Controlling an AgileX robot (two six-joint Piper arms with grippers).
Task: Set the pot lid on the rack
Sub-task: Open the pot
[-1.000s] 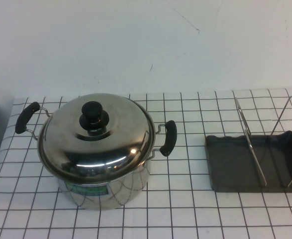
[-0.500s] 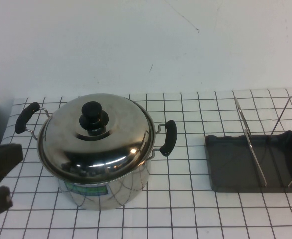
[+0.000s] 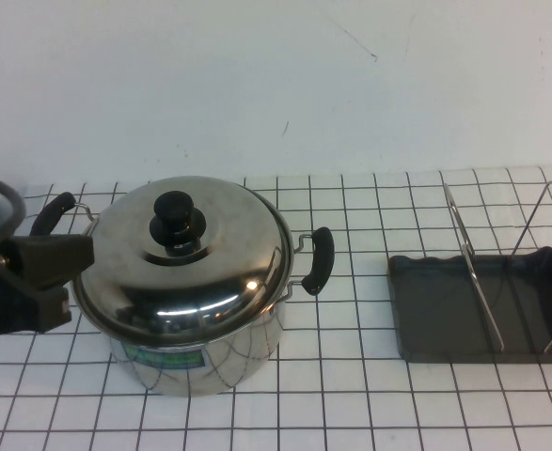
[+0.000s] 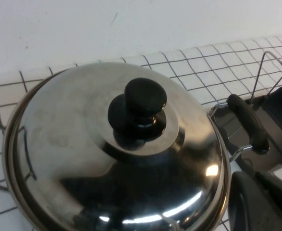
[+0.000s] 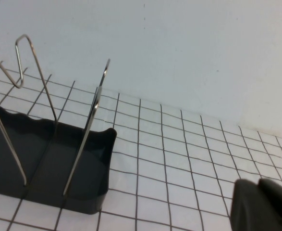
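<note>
1. Pot lid (image 3: 186, 254) sits closed on the steel pot (image 3: 196, 352), at the left half of the checked table cloth (image 3: 351, 395). Its black knob (image 3: 175, 218) stands upright at the centre of the dome.
2. The pot has two black side handles; the right handle (image 3: 319, 260) points toward the rack, and the left handle (image 3: 52, 218) is partly hidden behind the arm.
3. The rack (image 3: 482, 305) stands at the right side of the table, well apart from the pot. Its wire prongs (image 3: 473, 272) rise from the dark grey tray, and nothing leans in them.
4. The left gripper (image 3: 73, 258) is at the left edge of the high view, just beside the rim of the lid. Its fingers are clenched together and grasp nothing. Whether the tip touches the lid rim I cannot tell, because the dark body covers that place.
5. In the left wrist view the lid (image 4: 112, 159) fills the picture, with the knob (image 4: 141, 108) in the middle.
6. The right gripper (image 5: 265, 207) does not show in the high view. In the right wrist view it hangs over bare cloth beside the rack (image 5: 49, 163), with its fingers pressed together on nothing.
</note>
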